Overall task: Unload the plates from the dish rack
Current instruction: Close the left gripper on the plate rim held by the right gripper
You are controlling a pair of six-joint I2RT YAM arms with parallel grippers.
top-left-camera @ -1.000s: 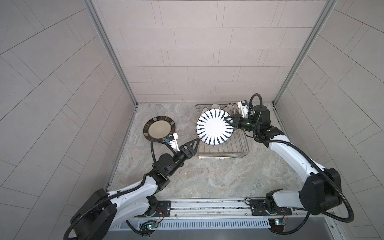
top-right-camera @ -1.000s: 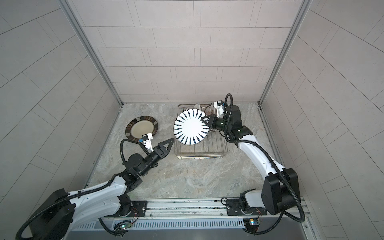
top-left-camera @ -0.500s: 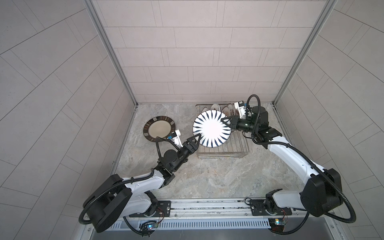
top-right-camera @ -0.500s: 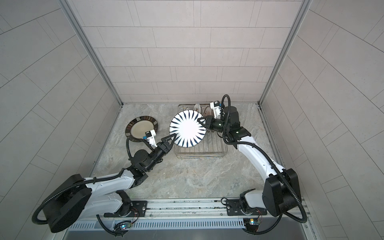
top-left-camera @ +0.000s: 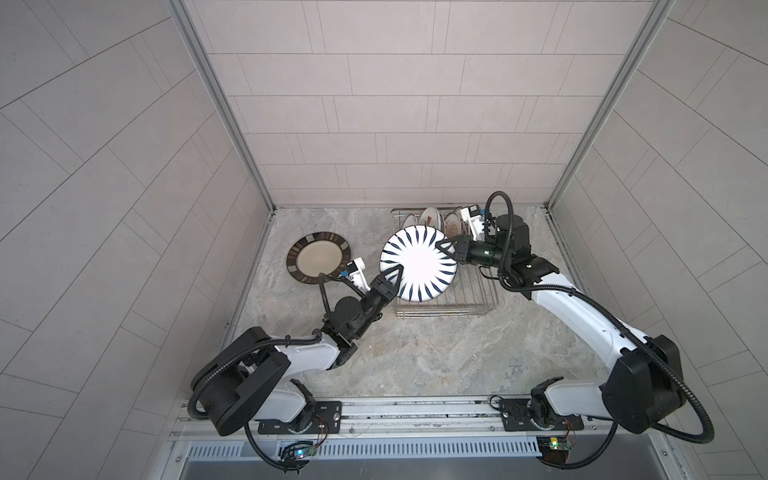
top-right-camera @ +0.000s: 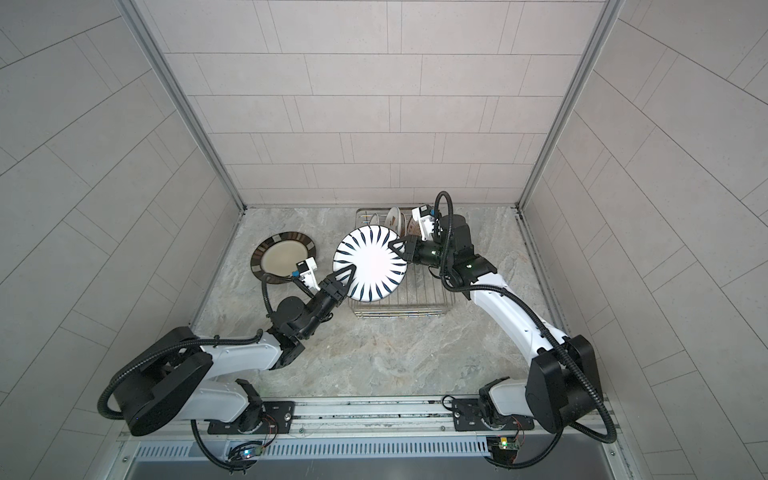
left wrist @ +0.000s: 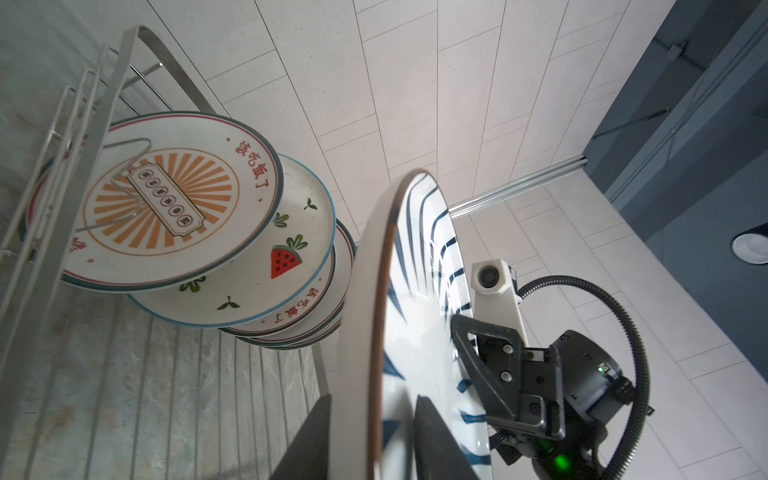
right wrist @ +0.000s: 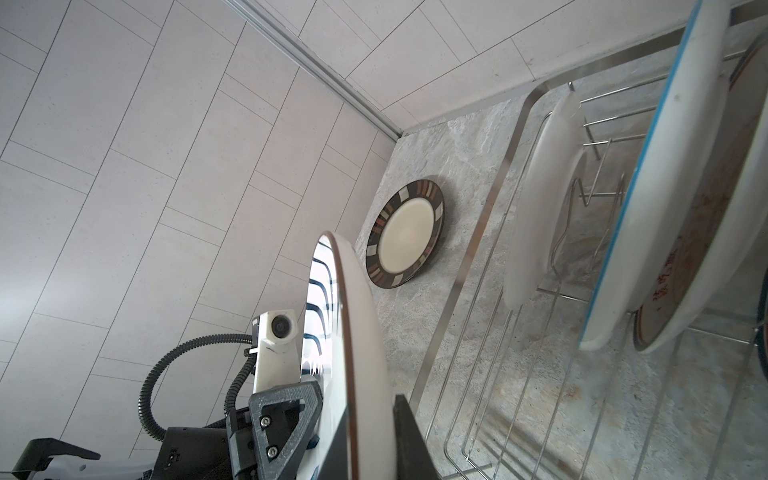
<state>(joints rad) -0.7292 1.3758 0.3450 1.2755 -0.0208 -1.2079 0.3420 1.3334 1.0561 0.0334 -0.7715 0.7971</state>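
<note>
Nearest the arm bases, the counter [top-left-camera: 415,357] is a matt, grey-veined stone-look slab, and a wide open stretch of it lies between the two arms.

Farther in, the left pincer [top-left-camera: 394,275] reaches up from the left. Its black, triangle-framed fingers sit on either side of the lower-left rim of the blue-stroke plate [top-left-camera: 417,266]. The left wrist view shows one dark finger on each face of that rim [left wrist: 361,291], but I cannot tell whether they press on it.

The plate is glossy white ceramic, round and shallow, with dark-blue radial strokes and a thin brown edge line. It is held off the counter, tilted, over the left side of the dish rack [top-left-camera: 473,297]. On the opposite rim, the right pincer [top-left-camera: 444,245] is clamped tight on it.

The rack is bright steel wire, rectangular, with a flat band rim [right wrist: 494,208] and rounded corners. Its near bars carry nothing.

At the far end, plates stand on edge between the prongs. The left wrist view shows their faces best. There is a sunburst plate [left wrist: 199,232] with red characters, and behind it a watermelon plate [left wrist: 286,257] with a blue edge. The right wrist view shows plain white backs.

Left of the rack and apart from it, the brown-rimmed plate [top-left-camera: 318,259] lies flat near the side wall. The tiled back wall [top-left-camera: 395,166] rises just behind the rack.
</note>
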